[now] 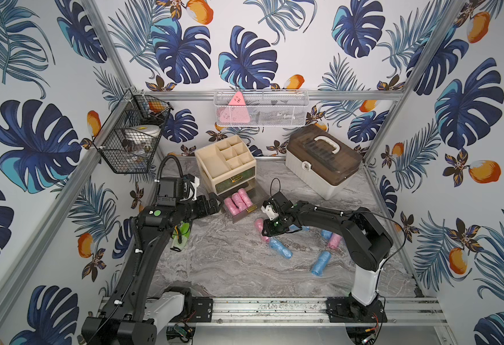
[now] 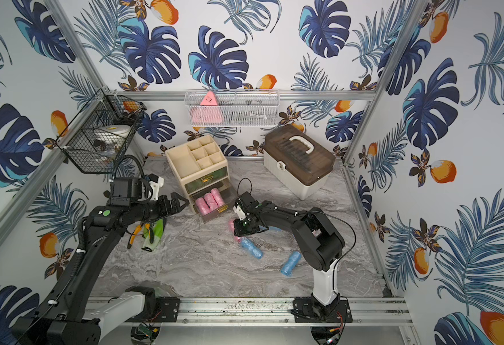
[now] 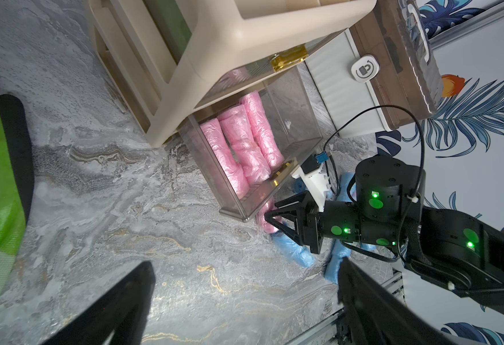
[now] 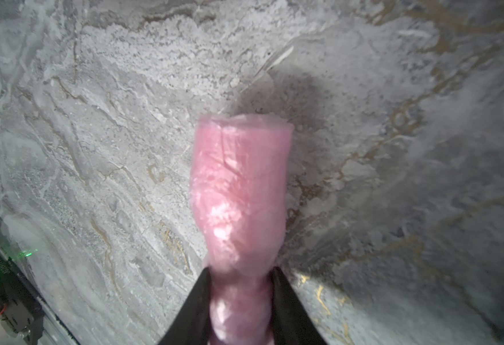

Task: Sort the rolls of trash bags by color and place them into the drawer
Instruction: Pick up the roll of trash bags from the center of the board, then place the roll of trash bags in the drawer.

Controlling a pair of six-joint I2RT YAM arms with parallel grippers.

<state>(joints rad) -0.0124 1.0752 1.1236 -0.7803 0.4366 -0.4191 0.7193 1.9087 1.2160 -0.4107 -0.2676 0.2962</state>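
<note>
- Marble-patterned tabletop (image 1: 230, 274), grey with gold veining, smooth and hard; leaf-print walls stand on three sides.
- Nearest the robot: blue rolls (image 1: 320, 263) lie loose on their sides. They are soft cylinders of crinkled thin film. A spare pink roll (image 1: 334, 240) lies beside the right arm.
- Right claw (image 4: 241, 273): narrow, its fingers pinching the middle of a pink roll (image 4: 239, 191), with the film dented at the grip. The roll's long axis runs crosswise to the fingers, sticking out on both sides of the claw.
- Deciding relation: the clear drawer (image 3: 292, 125) lies just beyond the roll's far end, farther from the robot and slightly to its left. Judged: the roll must clear the drawer's front wall and turn parallel to those inside.
- Stored pink rolls (image 3: 241, 146): three, side by side, axes front to back, filling the drawer's left part; the right part is bare.
- Left claw (image 2: 185, 202): wide and empty, just beside the drawer's left wall. The right arm carries the roll and is the one placed to deliver it.
- Farthest: the beige organizer (image 1: 224, 161) of rigid plastic and a white tool case (image 1: 324, 161) with a brown lid.
</note>
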